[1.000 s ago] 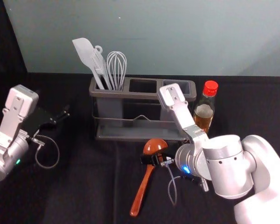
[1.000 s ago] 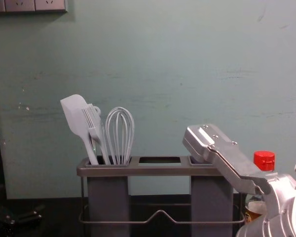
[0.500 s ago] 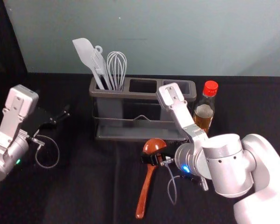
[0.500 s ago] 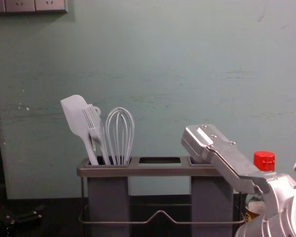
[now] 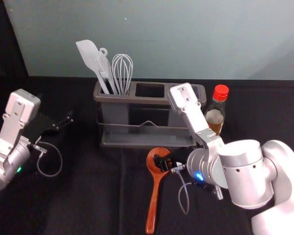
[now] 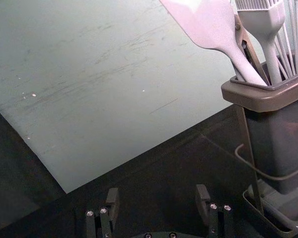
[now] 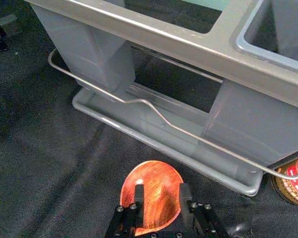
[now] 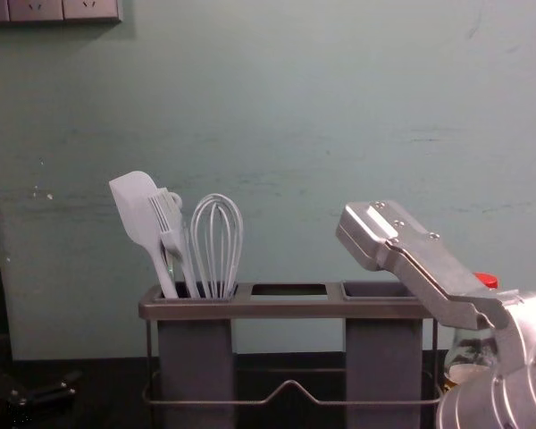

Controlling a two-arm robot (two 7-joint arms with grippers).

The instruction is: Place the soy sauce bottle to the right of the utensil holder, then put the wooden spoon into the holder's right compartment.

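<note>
The spoon (image 5: 156, 188) has swung straighter before the holder (image 5: 149, 100); right gripper (image 7: 161, 188) has risen slightly, fingers parted over the bowl, gripping nothing we can see. We likely need another grasp. Bottle (image 5: 215, 118)'s right of the holder. Left gripper (image 6: 156, 191) sits far left, wide open, empty.

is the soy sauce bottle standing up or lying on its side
Upright. The soy sauce bottle stands to the right of the utensil holder, with its red cap on top in the head view and chest view.
</note>
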